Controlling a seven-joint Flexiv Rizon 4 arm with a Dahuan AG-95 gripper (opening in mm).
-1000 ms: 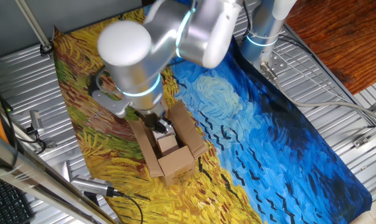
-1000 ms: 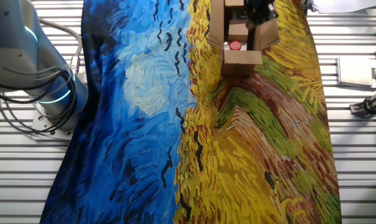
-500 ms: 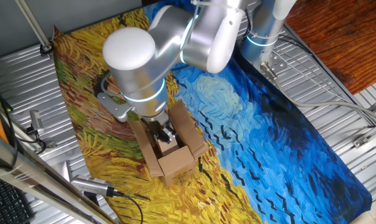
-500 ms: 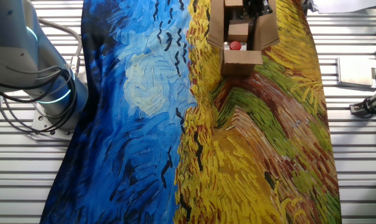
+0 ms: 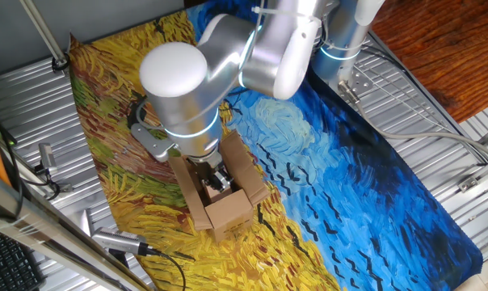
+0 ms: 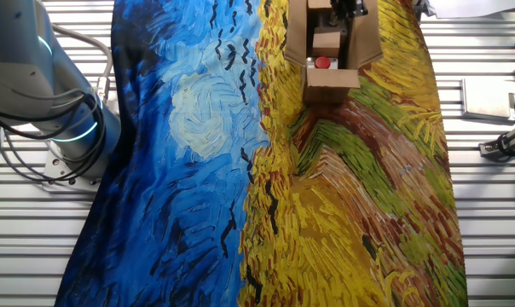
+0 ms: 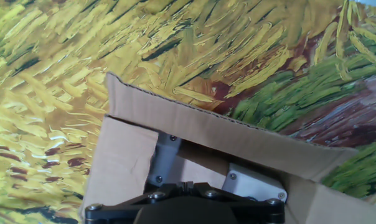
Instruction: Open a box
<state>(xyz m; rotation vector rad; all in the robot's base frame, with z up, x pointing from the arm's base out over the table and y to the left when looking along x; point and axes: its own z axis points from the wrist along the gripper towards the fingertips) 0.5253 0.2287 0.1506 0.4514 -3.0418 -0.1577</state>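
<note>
Reaching down into the box (image 5: 220,190), the gripper (image 5: 216,178) sits between its spread flaps on the painted cloth (image 5: 373,186). From the other side, a red button (image 6: 323,61) shows inside. Hand view: cardboard flap ahead; finger spacing unclear.

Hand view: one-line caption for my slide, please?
Gripper reaches down inside the opened brown cardboard box, one flap folded outward over the painted yellow-green tablecloth.
</note>
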